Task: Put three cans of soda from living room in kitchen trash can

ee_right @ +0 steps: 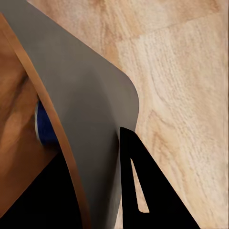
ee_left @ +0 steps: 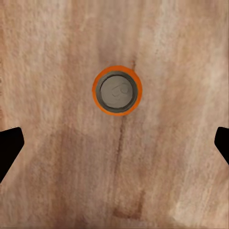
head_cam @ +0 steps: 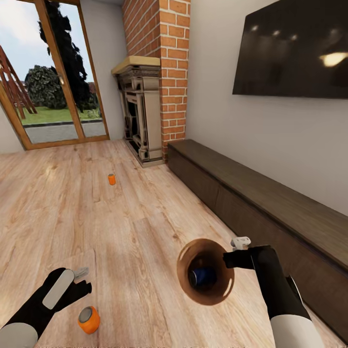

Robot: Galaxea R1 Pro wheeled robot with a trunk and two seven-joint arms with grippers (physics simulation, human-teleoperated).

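My right gripper point(head_cam: 232, 258) is shut on the rim of the trash can point(head_cam: 182, 273), holding it tilted above the floor. The bin's wall point(ee_right: 81, 109) runs beside one dark finger point(ee_right: 143, 191). The blue soda can point(head_cam: 203, 276) lies inside it, seen as a blue edge point(ee_right: 45, 126) in the right wrist view. One orange can point(head_cam: 89, 319) stands upright on the wood floor right under my open left gripper point(head_cam: 79, 281); its grey top point(ee_left: 117, 89) sits between and ahead of the spread fingertips point(ee_left: 9, 148). A second orange can point(head_cam: 111, 179) stands farther off, mid-floor.
This is the living room: brick fireplace with grey mantel point(head_cam: 142, 116) ahead, black wall TV point(head_cam: 295, 48) and long low dark cabinet point(head_cam: 270, 203) along the right wall, tall wood-framed window point(head_cam: 53, 72) at the far left. Light wood floor spreads between them.
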